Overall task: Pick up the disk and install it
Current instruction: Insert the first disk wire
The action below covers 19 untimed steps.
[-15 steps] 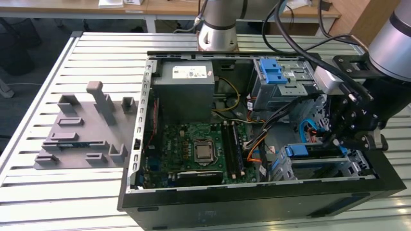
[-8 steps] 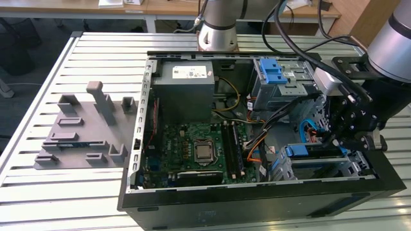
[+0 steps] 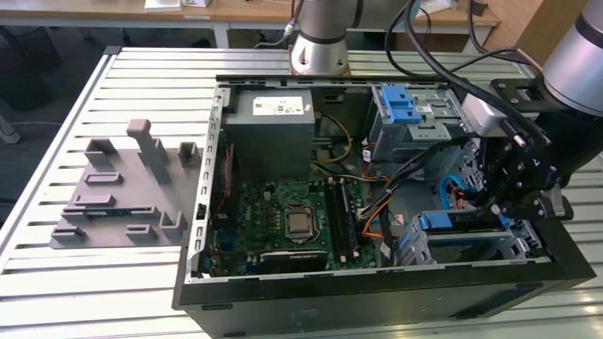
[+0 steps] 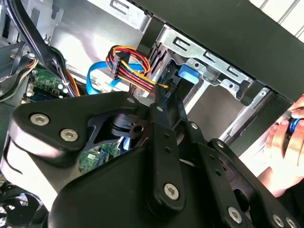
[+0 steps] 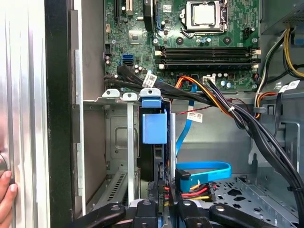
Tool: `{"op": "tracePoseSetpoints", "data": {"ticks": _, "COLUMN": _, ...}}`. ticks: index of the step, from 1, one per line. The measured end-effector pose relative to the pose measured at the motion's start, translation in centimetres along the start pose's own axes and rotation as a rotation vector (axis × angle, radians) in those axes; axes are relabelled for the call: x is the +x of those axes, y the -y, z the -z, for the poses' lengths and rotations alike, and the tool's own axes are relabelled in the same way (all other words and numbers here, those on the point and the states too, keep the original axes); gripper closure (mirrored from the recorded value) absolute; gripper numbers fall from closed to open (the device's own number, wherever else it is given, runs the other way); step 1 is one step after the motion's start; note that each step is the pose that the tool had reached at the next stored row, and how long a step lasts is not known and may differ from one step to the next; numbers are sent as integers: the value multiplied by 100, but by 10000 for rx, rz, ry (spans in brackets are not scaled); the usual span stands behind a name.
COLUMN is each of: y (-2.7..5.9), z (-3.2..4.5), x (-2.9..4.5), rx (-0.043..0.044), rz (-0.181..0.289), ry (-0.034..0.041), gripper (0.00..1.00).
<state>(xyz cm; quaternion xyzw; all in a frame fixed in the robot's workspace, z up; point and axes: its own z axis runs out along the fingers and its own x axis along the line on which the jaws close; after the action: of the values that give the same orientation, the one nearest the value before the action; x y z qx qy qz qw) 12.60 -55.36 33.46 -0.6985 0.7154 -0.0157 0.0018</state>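
The disk (image 3: 452,221), edged by its blue carrier, sits in the lower metal drive cage (image 3: 516,248) at the open computer case's corner on the exterior view's right. My black gripper (image 3: 492,208) hangs over the cage at the disk's end. In the first wrist view the disk (image 5: 154,126) stands on edge in the cage slot (image 5: 128,142), blue tab toward the motherboard, and my gripper (image 5: 160,190) is closed narrowly on its near edge. In the second wrist view the gripper (image 4: 164,95) narrows to a point just beside the blue tab (image 4: 187,72).
A grey power supply box (image 3: 273,134) and an upper cage with a blue latch (image 3: 405,106) fill the case's far side. Cable bundles (image 5: 228,109) cross beside the cage. A person's hand (image 4: 285,147) rests outside the case wall. A grey fixture (image 3: 123,191) lies on the table.
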Motion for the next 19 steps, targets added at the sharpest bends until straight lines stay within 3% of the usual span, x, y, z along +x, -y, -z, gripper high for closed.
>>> {"op": "tracePoseSetpoints", "data": {"ticks": 9, "y": 2, "z": 60, "x": 1, "rx": -3, "rz": 0, "ry": 1, "gripper": 76}}
{"op": "tracePoseSetpoints", "data": {"ticks": 14, "y": 2, "z": 62, "x": 1, "rx": -3, "rz": 0, "ry": 0, "gripper": 89}}
{"op": "tracePoseSetpoints", "data": {"ticks": 19, "y": 2, "z": 64, "x": 1, "rx": -3, "rz": 0, "ry": 0, "gripper": 89}}
